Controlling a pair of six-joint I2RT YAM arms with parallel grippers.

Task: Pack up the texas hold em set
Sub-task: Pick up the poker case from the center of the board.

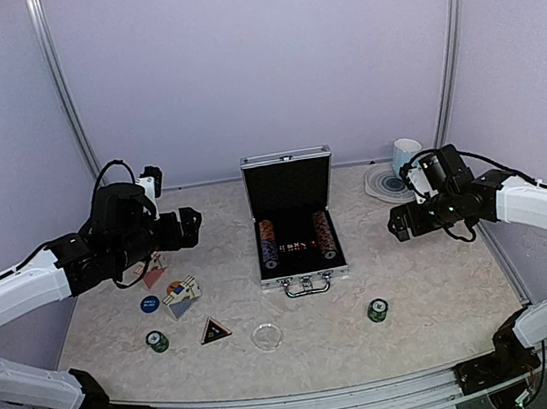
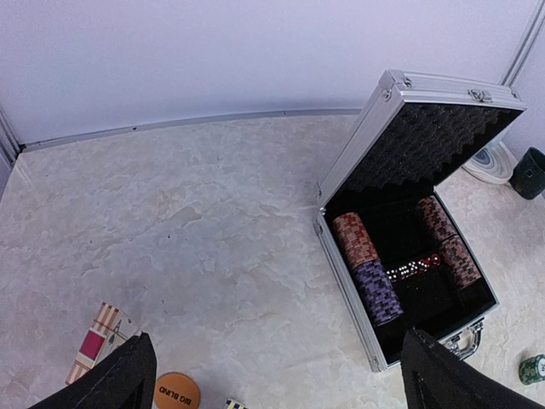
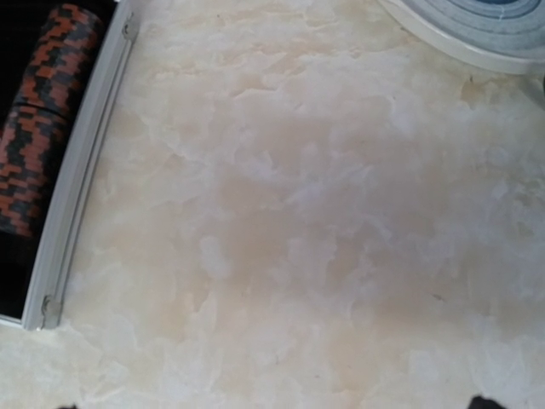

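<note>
The silver briefcase (image 1: 294, 224) stands open at the table's middle, lid upright, with chip rows and red dice inside; it also shows in the left wrist view (image 2: 409, 256). Left of it lie a red card deck (image 1: 151, 273), a blue disc (image 1: 149, 303), a blue deck (image 1: 180, 295), a green chip stack (image 1: 157, 341) and a black triangle (image 1: 214, 330). A clear disc (image 1: 266, 337) and a second green stack (image 1: 377, 310) lie in front. An orange disc (image 2: 176, 392) lies by my left gripper (image 2: 274, 336), which is open and empty above the table. My right gripper (image 1: 397, 223) is open and empty right of the case.
A round swirled coaster (image 1: 389, 184) and a light-blue mug (image 1: 406, 155) sit at the back right. A dark mug (image 2: 532, 173) shows beside the coaster in the left wrist view. The case's right wall (image 3: 77, 187) is at the left of the right wrist view.
</note>
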